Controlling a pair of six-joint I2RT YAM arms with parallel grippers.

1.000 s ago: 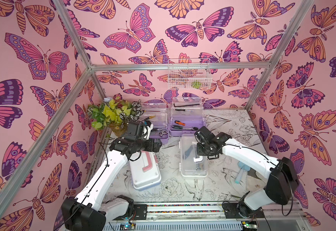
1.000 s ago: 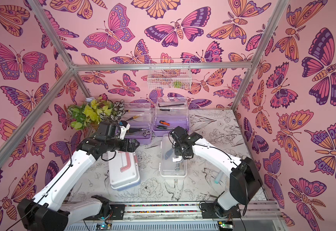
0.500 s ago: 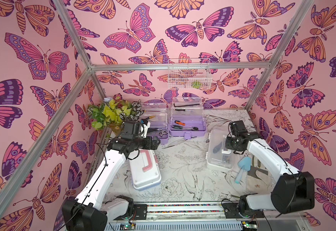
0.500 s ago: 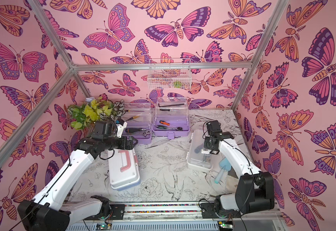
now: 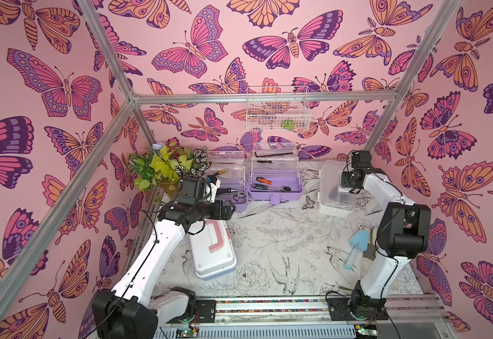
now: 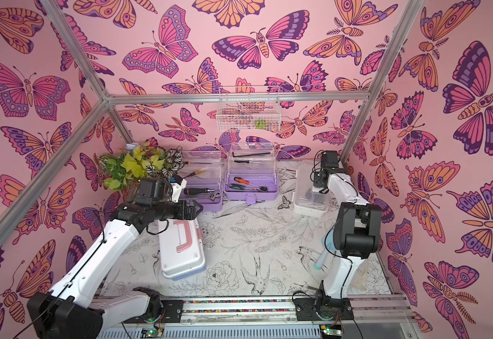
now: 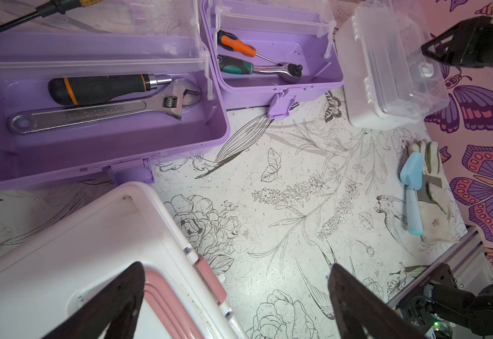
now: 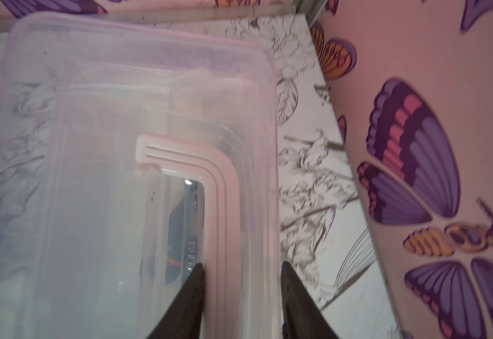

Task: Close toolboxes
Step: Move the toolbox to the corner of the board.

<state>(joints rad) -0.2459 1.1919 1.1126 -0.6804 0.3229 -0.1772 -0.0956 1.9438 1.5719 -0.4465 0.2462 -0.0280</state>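
Note:
Two lilac toolboxes stand at the back with their clear lids up: the left one (image 5: 230,195) (image 7: 92,141) holds a wrench, the right one (image 5: 274,189) (image 7: 298,85) holds screwdrivers. The white toolbox (image 5: 334,189) (image 6: 310,193) (image 7: 386,88) with a clear lid sits closed at the back right. My right gripper (image 8: 241,267) (image 5: 345,187) is shut on it, its jaws astride the folded handle (image 8: 213,182) and the lid's edge. The white-lidded toolbox with a pink handle (image 5: 213,252) (image 7: 63,249) lies closed at the left front. My left gripper (image 7: 236,270) (image 5: 229,210) hovers open over its far end.
A potted plant (image 5: 163,170) stands in the back left corner. A white wire basket (image 5: 277,111) hangs on the back wall. A light-blue trowel (image 5: 356,246) lies on a glove (image 7: 433,182) at the right, by my right arm. The right wall is close to the white toolbox.
My right gripper has carried the white toolbox from the middle of the table to the back right, near the wall. My left gripper has stayed over the pink-handled box.

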